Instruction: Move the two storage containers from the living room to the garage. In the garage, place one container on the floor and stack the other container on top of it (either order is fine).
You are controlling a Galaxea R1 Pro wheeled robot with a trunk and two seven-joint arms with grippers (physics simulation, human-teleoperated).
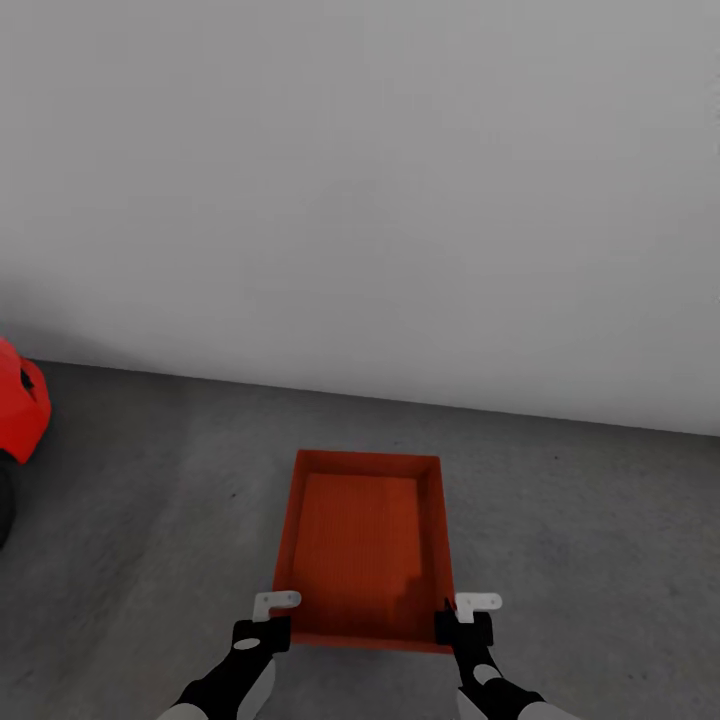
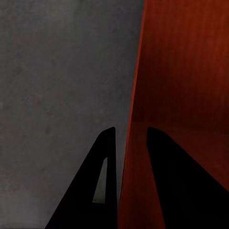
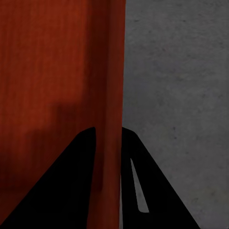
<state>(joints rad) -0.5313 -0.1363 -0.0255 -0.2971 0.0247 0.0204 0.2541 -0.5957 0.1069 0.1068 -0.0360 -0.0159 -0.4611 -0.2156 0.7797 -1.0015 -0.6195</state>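
Your left gripper [image 1: 277,622] pinches the bin's [image 1: 365,540] left wall at its near corner; your right gripper [image 1: 463,620] pinches the right wall — one finger each side. The bin is over the grey floor [image 1: 150,500], car [image 1: 20,410] far left of it, white wall [image 1: 360,200] beyond.

Dark grey floor [image 1: 560,520] is lying open on both long sides of the storage container [image 1: 365,540] and beyond its far end, up to the white wall [image 1: 400,200], which is closing off everything ahead. Red car [image 1: 18,415] is intruding at the far left, near the wall, well apart from the container. Left gripper [image 1: 272,625] and right gripper [image 1: 468,622] are occupying the container's two near corners, each straddling a side wall with one finger inside and one outside, so those corners are blocked. Container interior is standing open from above.
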